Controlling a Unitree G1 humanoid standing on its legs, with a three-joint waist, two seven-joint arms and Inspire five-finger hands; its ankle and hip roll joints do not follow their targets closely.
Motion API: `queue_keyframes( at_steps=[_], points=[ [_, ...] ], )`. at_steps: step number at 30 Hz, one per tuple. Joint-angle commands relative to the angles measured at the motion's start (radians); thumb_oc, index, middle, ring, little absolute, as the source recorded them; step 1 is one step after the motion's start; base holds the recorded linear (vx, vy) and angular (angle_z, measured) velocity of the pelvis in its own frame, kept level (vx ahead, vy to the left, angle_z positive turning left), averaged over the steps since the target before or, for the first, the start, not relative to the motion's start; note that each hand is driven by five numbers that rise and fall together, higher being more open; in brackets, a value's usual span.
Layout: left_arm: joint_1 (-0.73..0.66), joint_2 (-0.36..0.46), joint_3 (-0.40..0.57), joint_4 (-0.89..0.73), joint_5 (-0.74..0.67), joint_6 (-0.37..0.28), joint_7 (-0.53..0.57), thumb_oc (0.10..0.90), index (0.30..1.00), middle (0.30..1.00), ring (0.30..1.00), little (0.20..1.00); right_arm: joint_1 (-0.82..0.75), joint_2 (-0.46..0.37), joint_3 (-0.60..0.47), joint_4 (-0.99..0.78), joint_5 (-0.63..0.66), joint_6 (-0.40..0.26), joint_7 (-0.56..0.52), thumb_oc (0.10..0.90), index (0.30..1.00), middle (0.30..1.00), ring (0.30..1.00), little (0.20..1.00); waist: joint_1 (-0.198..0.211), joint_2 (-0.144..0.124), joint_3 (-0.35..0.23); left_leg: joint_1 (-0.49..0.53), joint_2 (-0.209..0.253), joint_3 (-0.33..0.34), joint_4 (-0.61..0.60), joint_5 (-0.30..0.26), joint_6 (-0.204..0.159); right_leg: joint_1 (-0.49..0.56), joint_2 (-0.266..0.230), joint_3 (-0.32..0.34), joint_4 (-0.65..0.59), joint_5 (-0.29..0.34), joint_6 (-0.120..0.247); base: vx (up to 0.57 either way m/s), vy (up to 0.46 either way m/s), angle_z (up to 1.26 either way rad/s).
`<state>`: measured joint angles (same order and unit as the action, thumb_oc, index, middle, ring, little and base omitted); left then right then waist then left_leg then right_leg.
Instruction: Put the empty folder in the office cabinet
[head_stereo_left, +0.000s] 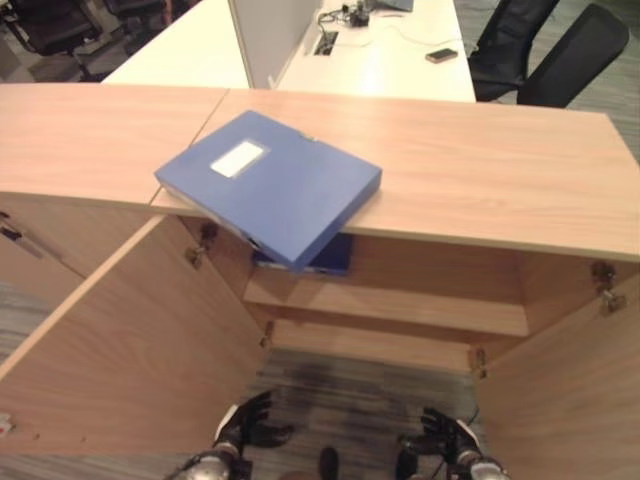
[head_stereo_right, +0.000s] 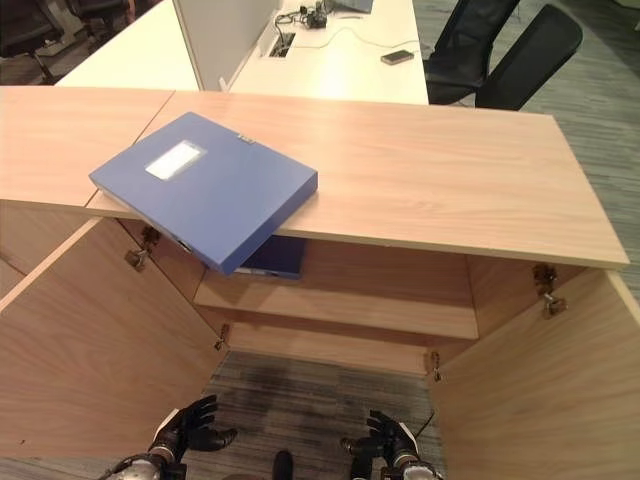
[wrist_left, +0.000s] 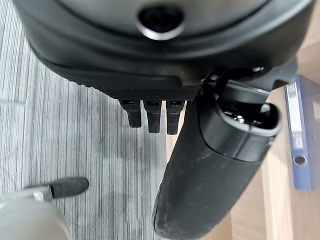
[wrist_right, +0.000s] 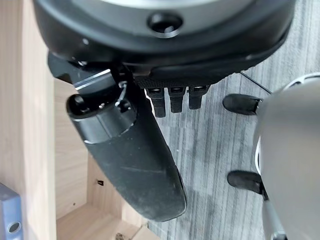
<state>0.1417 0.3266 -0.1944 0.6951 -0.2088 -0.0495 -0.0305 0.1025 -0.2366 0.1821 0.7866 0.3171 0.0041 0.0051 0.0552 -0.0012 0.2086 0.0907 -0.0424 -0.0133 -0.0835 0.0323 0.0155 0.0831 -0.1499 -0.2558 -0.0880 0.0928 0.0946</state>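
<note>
**Dark hands on silver-grey arms**

The left hand (head_stereo_left: 248, 425) and right hand (head_stereo_left: 440, 432) are black, with segmented fingers and a thick, rounded, matt thumb. Each sits on a silver-grey wrist. Up close, the black palm housing is smooth and curved, with a round metal-rimmed socket at its centre.

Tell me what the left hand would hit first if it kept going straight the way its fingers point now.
Likely the floor: the left hand, held low and open, points mostly downward. Depth is unclear.
</note>
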Motion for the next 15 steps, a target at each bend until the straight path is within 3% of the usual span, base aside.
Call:
queue_keyframes(
  at_steps=[1, 3, 5, 7, 9, 12, 15],
  points=[
    [-0.064, -0.001, 0.003, -0.023, 0.024, -0.062, 0.01, 0.8, 0.9, 0.9, 0.9, 0.9, -0.022, -0.06, -0.003, -0.058, 0.008, -0.054, 0.0, 0.8, 0.9, 0.9, 0.9, 0.9, -0.004, 0.004, -0.033, 0.009, 0.062, 0.053, -0.004, -0.046, -0.078, 0.018, 0.002, -0.004, 0.021, -0.043, 0.042, 0.02, -0.082, 0.05],
    [-0.064, -0.003, 0.008, -0.027, 0.013, -0.062, 0.011, 0.8, 0.9, 0.9, 0.9, 0.9, -0.026, -0.069, -0.002, -0.056, 0.007, -0.056, 0.005, 0.8, 0.9, 0.9, 0.9, 0.9, -0.003, 0.001, -0.029, 0.006, 0.066, 0.031, -0.004, -0.044, -0.087, 0.014, 0.008, 0.002, 0.018, -0.046, 0.037, -0.02, -0.081, 0.11],
    [-0.072, 0.001, 0.007, -0.043, -0.01, -0.061, 0.012, 0.8, 0.9, 0.9, 0.9, 0.9, -0.045, -0.085, 0.002, -0.045, 0.02, -0.059, 0.004, 0.8, 0.9, 0.9, 0.9, 0.9, 0.009, -0.014, 0.005, -0.067, 0.061, 0.015, 0.135, -0.065, -0.102, 0.006, 0.003, 0.01, 0.018, -0.051, 0.024, -0.12, -0.089, 0.04],
    [-0.078, 0.0, 0.005, -0.044, -0.018, -0.061, 0.014, 0.8, 0.9, 0.9, 0.9, 0.9, -0.053, -0.089, 0.0, -0.041, 0.023, -0.061, 0.001, 0.8, 0.9, 0.9, 0.9, 0.9, 0.011, -0.019, 0.014, -0.112, 0.056, 0.006, 0.189, -0.071, -0.112, 0.002, 0.0, 0.01, 0.017, -0.052, 0.02, -0.08, -0.006, 0.05],
    [-0.092, -0.006, -0.002, -0.038, -0.025, -0.056, 0.019, 0.8, 0.9, 0.9, 0.9, 0.9, -0.068, -0.107, -0.013, -0.019, 0.027, -0.061, -0.013, 0.8, 0.9, 0.9, 0.9, 0.9, 0.024, -0.022, 0.017, -0.157, 0.113, -0.009, 0.16, -0.046, -0.126, 0.006, -0.008, 0.006, 0.003, -0.055, 0.031, 0.01, 0.068, 0.12],
    [-0.069, -0.001, -0.008, -0.07, -0.023, -0.059, 0.011, 0.8, 0.9, 0.9, 0.9, 0.9, -0.054, -0.099, -0.025, -0.007, 0.034, -0.058, -0.005, 0.8, 0.9, 0.9, 0.9, 0.9, 0.015, -0.015, -0.012, -0.099, 0.139, -0.009, 0.062, -0.021, -0.122, 0.012, 0.002, 0.005, 0.001, -0.062, 0.038, 0.08, 0.045, 0.0],
    [-0.054, 0.004, -0.01, -0.079, -0.004, -0.057, 0.005, 0.8, 0.9, 0.9, 0.9, 0.9, -0.043, -0.092, -0.034, -0.016, 0.043, -0.058, -0.002, 0.8, 0.9, 0.9, 0.9, 0.9, 0.008, -0.01, -0.041, -0.053, 0.137, 0.012, 0.0, -0.015, -0.12, 0.022, -0.003, 0.01, 0.001, -0.062, 0.04, 0.13, 0.093, -0.04]
  ],
)
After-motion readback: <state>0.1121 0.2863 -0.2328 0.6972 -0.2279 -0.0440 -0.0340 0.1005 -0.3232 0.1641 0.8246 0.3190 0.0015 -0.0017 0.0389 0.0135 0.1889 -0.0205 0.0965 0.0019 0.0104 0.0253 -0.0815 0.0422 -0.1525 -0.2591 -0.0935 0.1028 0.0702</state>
